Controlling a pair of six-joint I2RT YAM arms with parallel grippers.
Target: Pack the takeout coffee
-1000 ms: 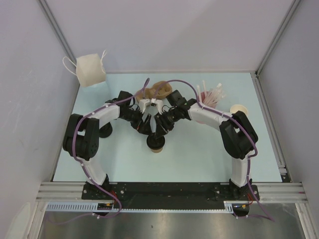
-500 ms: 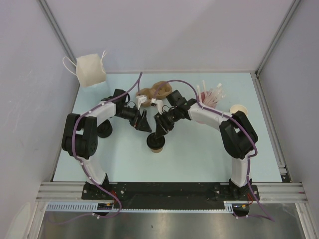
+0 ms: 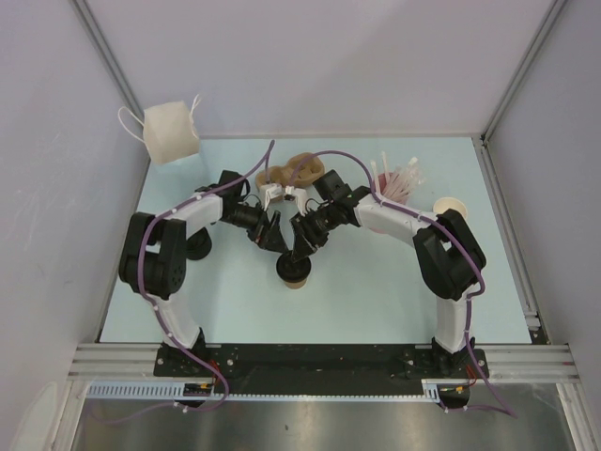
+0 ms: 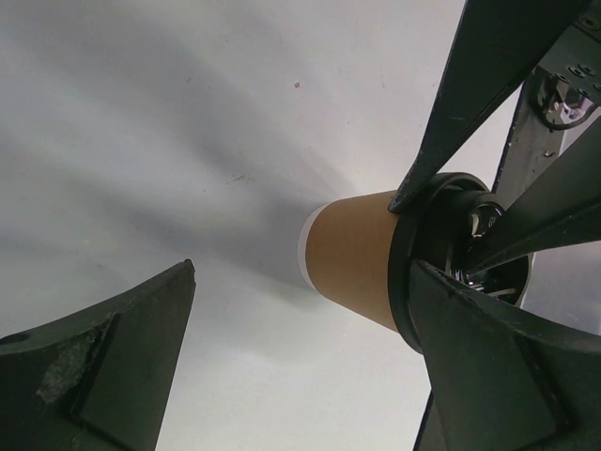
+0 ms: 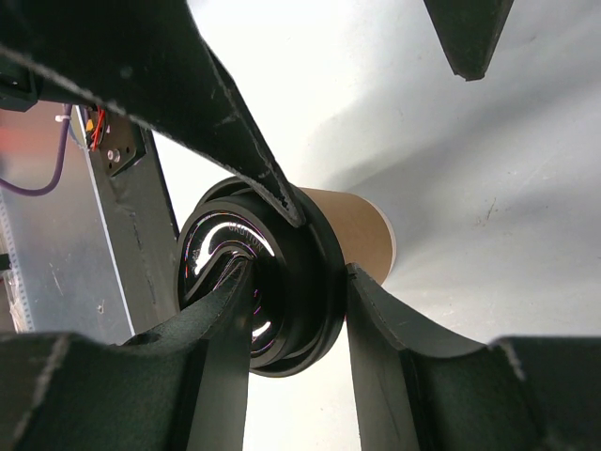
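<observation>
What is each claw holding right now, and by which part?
Right claw grips the black lid by its rim, seated on the tan cup. Left claw is open, holding nothing.

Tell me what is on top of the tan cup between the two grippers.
A round black lid, its rim pinched by the right gripper. The lid hides the inside of the cup.

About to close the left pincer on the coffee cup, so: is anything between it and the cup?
Nothing visible does. The tan cup shows unblocked in the gap of the open left pincer, one finger close by the black lid. The right pincer, pinching that lid's rim, is the only other thing there.
</observation>
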